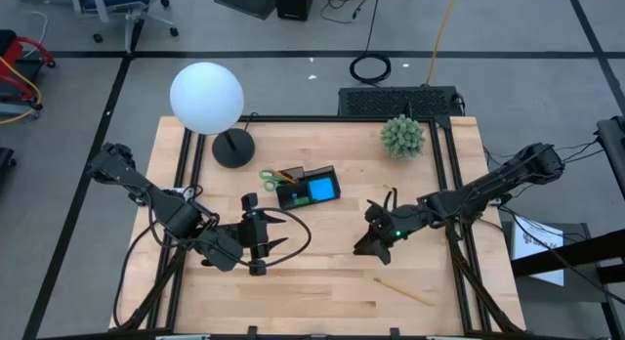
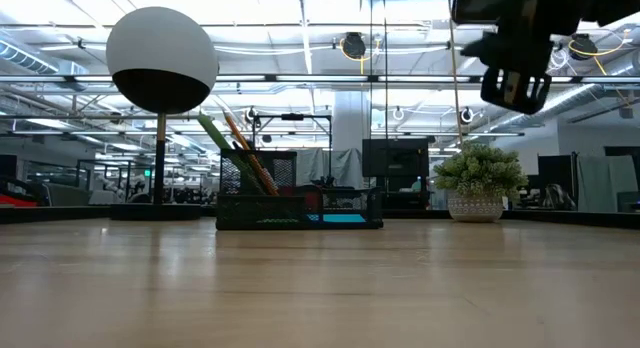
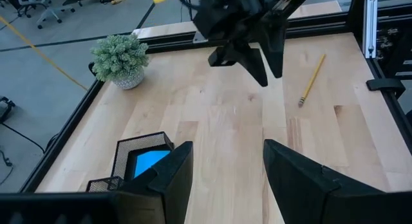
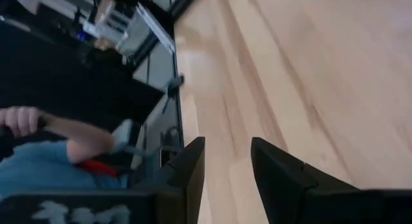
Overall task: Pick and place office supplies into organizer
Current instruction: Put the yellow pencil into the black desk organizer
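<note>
Fingers (image 3: pixel 170 179) of both arms spread, empty; plant (image 1: pixel 402 136), lamp (image 1: pixel 207 98) flank organizer (image 1: pixel 309 188).

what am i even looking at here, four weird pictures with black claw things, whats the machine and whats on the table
It is a robot with two dark arms at a wooden table, each ending in a two-finger hand. One picture looks straight down from above, one looks level across the tabletop, and two come from cameras on the wrists.

From above, the left hand hangs open over the near left of the table, and the right hand hangs open near the middle. Neither holds anything.

On the table stand a black organizer holding a blue sticky pad, green-handled scissors and pencils, a lamp with a white globe, and a small potted plant. One yellow pencil lies loose near the front edge.

A person shows in the right wrist picture, beyond the table.
</note>
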